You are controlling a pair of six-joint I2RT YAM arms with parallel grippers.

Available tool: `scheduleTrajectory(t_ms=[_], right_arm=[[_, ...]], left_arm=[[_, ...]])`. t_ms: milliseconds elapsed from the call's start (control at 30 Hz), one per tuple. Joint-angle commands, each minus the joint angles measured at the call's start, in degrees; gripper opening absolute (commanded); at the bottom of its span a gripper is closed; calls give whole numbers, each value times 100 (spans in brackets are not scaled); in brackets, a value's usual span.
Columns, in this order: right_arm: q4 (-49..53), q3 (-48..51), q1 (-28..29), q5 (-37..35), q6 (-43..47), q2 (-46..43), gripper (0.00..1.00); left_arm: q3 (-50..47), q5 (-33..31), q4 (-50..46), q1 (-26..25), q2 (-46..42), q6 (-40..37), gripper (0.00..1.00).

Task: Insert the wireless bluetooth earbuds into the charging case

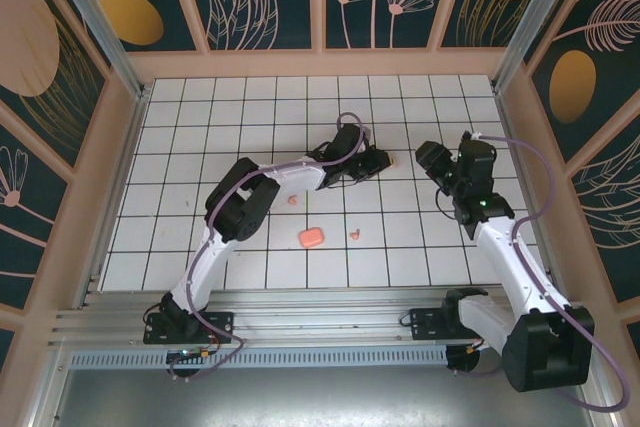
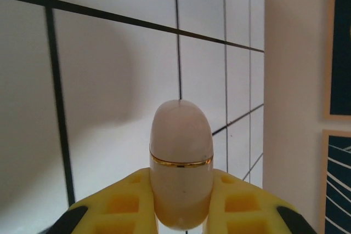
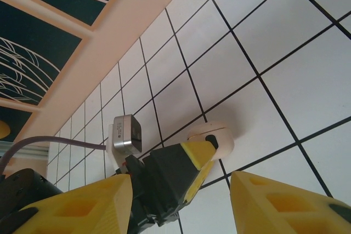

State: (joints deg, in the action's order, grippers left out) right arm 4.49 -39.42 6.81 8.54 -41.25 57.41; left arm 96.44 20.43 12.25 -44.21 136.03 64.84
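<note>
left gripper [image 2: 181, 182] clamps pale case [image 2: 181, 135] | earbuds [image 1: 354, 235] lie well apart from it

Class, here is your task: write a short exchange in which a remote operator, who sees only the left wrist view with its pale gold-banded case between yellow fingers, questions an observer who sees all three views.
Operator: My left hand grips the pale case. Where is the right hand?
Observer: In the top view the right hand sits just right of yours, fingers spread, holding nothing.
Operator: Are any earbuds lying loose?
Observer: Yes, two earbuds: one just beyond a coral case, slightly to its left, and one to its right.
</note>
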Motion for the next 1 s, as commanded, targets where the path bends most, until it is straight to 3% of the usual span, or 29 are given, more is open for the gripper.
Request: scheduleTrajectory(t_ms=[0, 400, 967], right_arm=[[-120, 144, -75, 108, -4, -30, 51], [-241, 84, -143, 359, 40, 198, 51], [-146, 22, -180, 482, 26, 118, 51]], left_arm=[[194, -197, -184, -35, 165, 281, 7], [836, -80, -639, -125, 634, 322, 14], [962, -584, -1682, -151, 108, -362, 35]])
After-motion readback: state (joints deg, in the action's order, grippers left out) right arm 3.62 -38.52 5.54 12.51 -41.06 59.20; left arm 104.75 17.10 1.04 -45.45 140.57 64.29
